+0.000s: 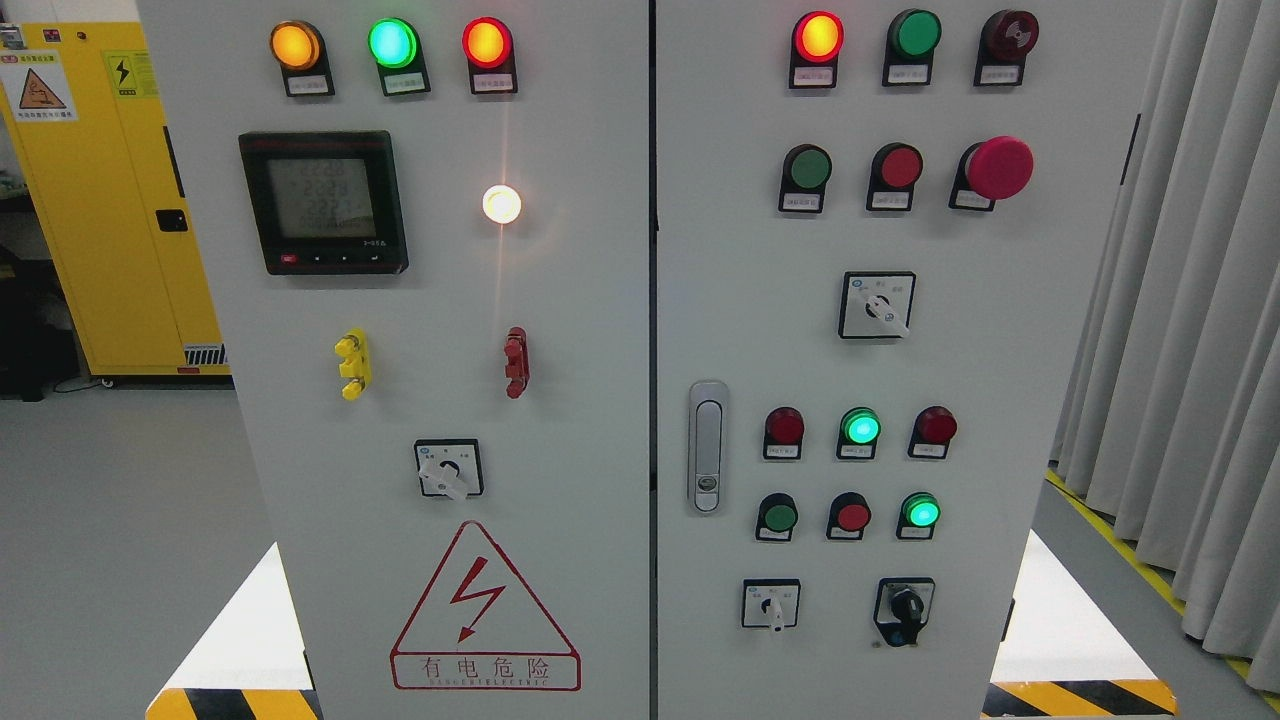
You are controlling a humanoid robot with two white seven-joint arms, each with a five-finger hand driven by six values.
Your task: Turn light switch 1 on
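A grey electrical cabinet (600, 400) with two doors fills the head view. The left door carries lit orange (296, 45), green (392, 42) and red (487, 42) lamps, a digital meter (322, 200), a glowing white lamp (501, 204) and a rotary switch (448, 469). The right door carries a lit red lamp (818, 36), several green and red push buttons (806, 168), a big red mushroom button (998, 167) and rotary switches (876, 305), (770, 603), (904, 606). I cannot tell which one is switch 1. Neither of my hands shows.
A yellow safety cabinet (110, 200) stands at the back left. Grey curtains (1190, 300) hang at the right. Yellow-black hazard tape (1080, 697) marks the floor at both lower corners. A door latch handle (707, 445) sits on the right door's left edge.
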